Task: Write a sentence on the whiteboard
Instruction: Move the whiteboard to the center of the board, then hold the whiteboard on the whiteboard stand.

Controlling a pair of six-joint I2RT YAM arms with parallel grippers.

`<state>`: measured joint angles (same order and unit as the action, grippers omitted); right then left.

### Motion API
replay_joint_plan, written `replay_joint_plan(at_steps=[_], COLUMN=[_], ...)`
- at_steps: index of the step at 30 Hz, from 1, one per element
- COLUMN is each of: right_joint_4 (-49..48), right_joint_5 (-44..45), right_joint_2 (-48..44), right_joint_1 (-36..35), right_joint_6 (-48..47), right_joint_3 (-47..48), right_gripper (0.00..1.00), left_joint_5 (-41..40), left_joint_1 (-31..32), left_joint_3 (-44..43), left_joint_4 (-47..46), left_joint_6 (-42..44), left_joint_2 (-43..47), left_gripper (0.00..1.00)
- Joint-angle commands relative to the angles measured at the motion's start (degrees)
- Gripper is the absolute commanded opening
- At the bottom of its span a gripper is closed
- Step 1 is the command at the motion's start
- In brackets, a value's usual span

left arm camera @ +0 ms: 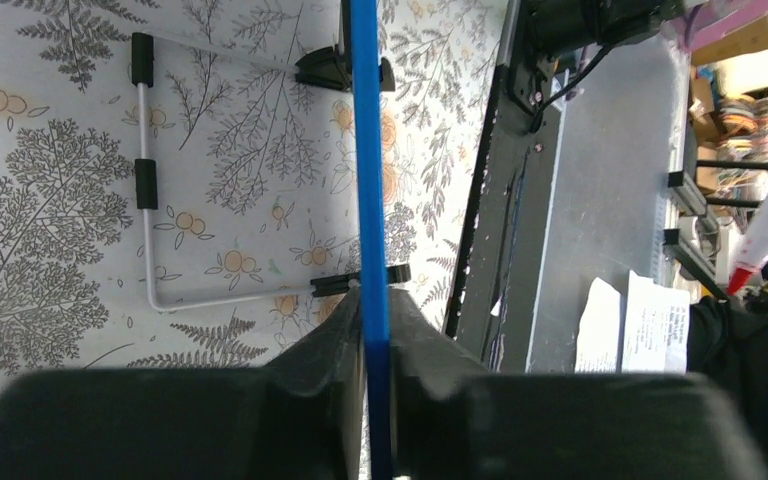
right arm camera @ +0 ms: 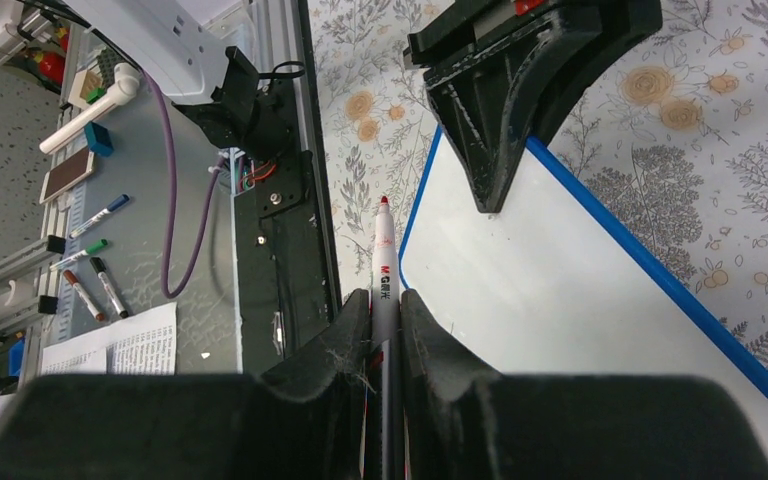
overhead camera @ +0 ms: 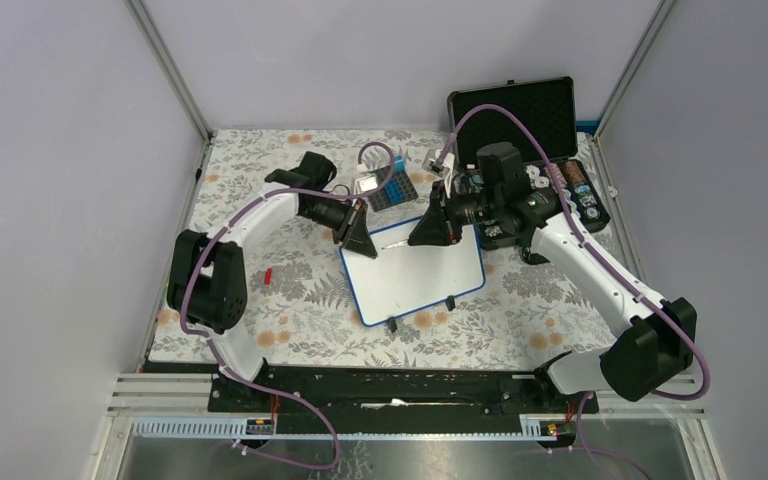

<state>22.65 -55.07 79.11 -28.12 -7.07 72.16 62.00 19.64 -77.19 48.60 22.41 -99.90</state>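
The whiteboard (overhead camera: 415, 280), white with a thin blue rim, lies tilted on the floral table, and I see no writing on its face. My left gripper (overhead camera: 360, 243) is shut on the board's far left edge. In the left wrist view the blue rim (left arm camera: 370, 180) runs straight between the closed fingers of the left gripper (left arm camera: 378, 300). My right gripper (overhead camera: 430, 232) is shut on a red-tipped marker (right arm camera: 384, 265). The marker's tip (right arm camera: 384, 203) points at the board's far left corner (right arm camera: 420, 215). Whether the tip touches the board I cannot tell.
An open black foam-lined case (overhead camera: 520, 110) stands at the back right with small items inside it. A calculator-like block (overhead camera: 385, 188) lies behind the board. A small red piece (overhead camera: 268, 274) lies on the cloth at left. The board's wire stand (left arm camera: 145, 180) shows beneath it.
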Motion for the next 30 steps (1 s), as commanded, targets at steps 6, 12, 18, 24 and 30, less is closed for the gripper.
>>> replay_joint_plan(at_steps=[6, 12, 18, 24, 30], right_joint_4=[-2.5, -12.1, -13.0, -9.6, -3.6], right_joint_5=[1.6, 10.6, 21.4, 25.5, 31.1], right_joint_2=[-3.8, -3.3, -3.3, -2.9, -2.0], right_joint_1=[-0.4, -4.2, -13.2, -15.3, -16.3], right_joint_6=[0.8, 6.4, 3.9, 2.4, -1.9], right_joint_3=[-2.7, -6.2, -6.6, -4.4, 0.2], right_gripper=[0.00, 0.00, 0.00, 0.00, 0.00], left_joint_5=[-0.1, 2.1, 2.9, 3.9, 5.0], left_joint_1=[-5.5, -10.2, -10.3, -10.3, -9.9], left_joint_3=[-2.5, 1.9, 7.6, 8.8, 9.7], left_joint_4=[1.3, 1.9, -4.6, -5.3, -5.8], left_joint_6=[-0.8, 0.3, -4.6, -5.9, -5.7], left_joint_2=[4.8, 11.4, 15.4, 15.7, 14.9], left_gripper=[0.51, 0.54, 0.54, 0.53, 0.40])
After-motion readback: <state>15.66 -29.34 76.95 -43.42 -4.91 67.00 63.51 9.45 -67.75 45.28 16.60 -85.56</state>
